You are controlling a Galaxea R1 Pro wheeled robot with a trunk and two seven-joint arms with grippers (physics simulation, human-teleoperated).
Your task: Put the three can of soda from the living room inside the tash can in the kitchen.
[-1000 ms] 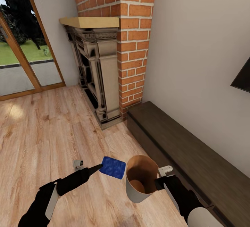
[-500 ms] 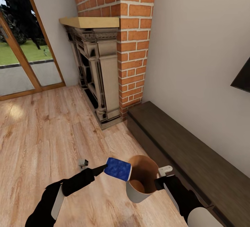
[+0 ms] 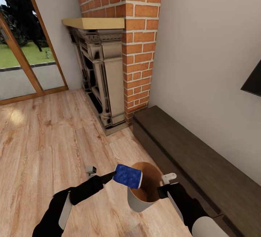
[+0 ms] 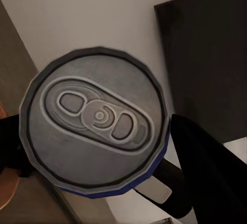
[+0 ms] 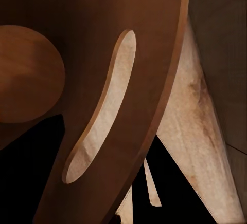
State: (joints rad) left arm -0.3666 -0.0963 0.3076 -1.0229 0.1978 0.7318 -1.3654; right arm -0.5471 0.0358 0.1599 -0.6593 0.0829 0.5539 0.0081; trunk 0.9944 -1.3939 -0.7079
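Observation:
A blue can of soda [image 3: 127,175] lies on its side in my left gripper [image 3: 116,174], which is shut on it, and it hangs over the near-left rim of the trash can [image 3: 137,203]. The bin is pale grey outside and brown inside, held off the floor. My right gripper [image 3: 165,183] is shut on its right rim. In the left wrist view the can's silvery top [image 4: 95,118] faces the camera, with a dark finger [image 4: 206,175] beside it. The right wrist view looks into the bin's brown inner wall [image 5: 154,39]. The two orange cans are out of view.
A red brick fireplace [image 3: 139,48] with a carved surround [image 3: 105,81] stands ahead. A low dark bench [image 3: 203,161] runs along the right wall under a TV corner [image 3: 253,79]. Wood-framed glass doors [image 3: 21,59] are at the left. Open wood floor [image 3: 43,139] spreads to the left.
My left gripper has carried the blue can rightward, from beside the bin to over its rim. The bin in my right gripper has shifted slightly left and down.

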